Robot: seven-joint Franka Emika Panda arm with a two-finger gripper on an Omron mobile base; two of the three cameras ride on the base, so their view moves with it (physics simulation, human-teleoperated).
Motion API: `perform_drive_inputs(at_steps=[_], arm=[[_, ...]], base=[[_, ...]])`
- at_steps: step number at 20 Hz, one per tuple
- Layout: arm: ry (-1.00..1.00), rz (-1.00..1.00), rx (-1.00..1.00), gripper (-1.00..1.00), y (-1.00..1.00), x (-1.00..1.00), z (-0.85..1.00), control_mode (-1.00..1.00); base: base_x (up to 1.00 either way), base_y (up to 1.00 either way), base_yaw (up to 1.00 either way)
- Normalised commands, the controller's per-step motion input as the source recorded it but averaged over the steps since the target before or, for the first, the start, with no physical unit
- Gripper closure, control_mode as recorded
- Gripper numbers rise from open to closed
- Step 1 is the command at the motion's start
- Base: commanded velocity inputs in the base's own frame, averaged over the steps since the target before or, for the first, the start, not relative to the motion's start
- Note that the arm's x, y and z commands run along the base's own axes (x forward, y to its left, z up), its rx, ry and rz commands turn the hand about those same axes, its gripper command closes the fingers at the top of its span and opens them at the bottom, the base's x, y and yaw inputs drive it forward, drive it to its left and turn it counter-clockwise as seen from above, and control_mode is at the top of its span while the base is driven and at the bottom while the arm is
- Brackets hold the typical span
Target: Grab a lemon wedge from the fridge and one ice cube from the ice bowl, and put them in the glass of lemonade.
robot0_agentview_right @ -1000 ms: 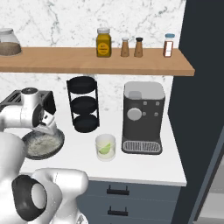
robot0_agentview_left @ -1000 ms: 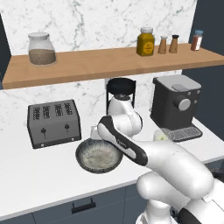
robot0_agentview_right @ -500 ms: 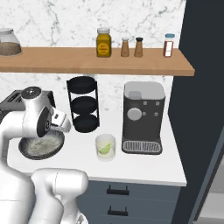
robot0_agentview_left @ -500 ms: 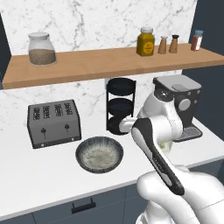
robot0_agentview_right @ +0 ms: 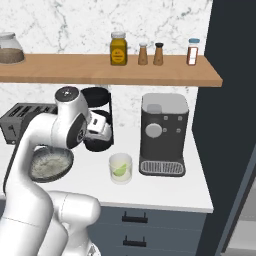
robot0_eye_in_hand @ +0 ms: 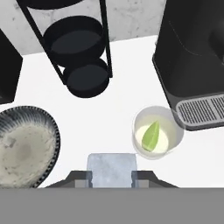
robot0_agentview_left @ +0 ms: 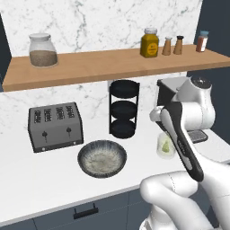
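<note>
Lemonade glass (robot0_eye_in_hand: 157,132) stands on the white counter (robot0_eye_in_hand: 109,113) just in front of the coffee machine (robot0_agentview_right: 164,132), with the lemon wedge (robot0_eye_in_hand: 151,136) already lying inside it; our gripper (robot0_eye_in_hand: 111,180) pinches a pale ice cube (robot0_eye_in_hand: 111,168) between its fingertips, above the counter between the glass and the ice bowl (robot0_eye_in_hand: 26,144); we see the black tiered rack (robot0_agentview_left: 124,108) behind and the toaster (robot0_agentview_left: 55,126) beside the bowl.

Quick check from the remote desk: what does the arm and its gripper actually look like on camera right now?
The arm is glossy white, built of rounded, bulbous links with dark joint caps and a black strip along one link. The gripper has two small dark grey finger tips. No cables are visible.
</note>
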Motion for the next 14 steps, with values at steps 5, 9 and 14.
perform_drive_inputs(at_steps=[5, 9, 14], arm=[[0.07, -0.03, -0.15, 1.0, -0.48, 0.13, -0.19, -1.0], [0.05, -0.05, -0.08, 1.0, -0.45, 0.01, -0.5, -1.0], [0.04, -0.03, 0.0, 1.0, -0.23, 0.13, -0.53, -1.0]], base=[[0.0, 0.0, 0.0], [0.0, 0.0, 0.0], [0.0, 0.0, 0.0]])
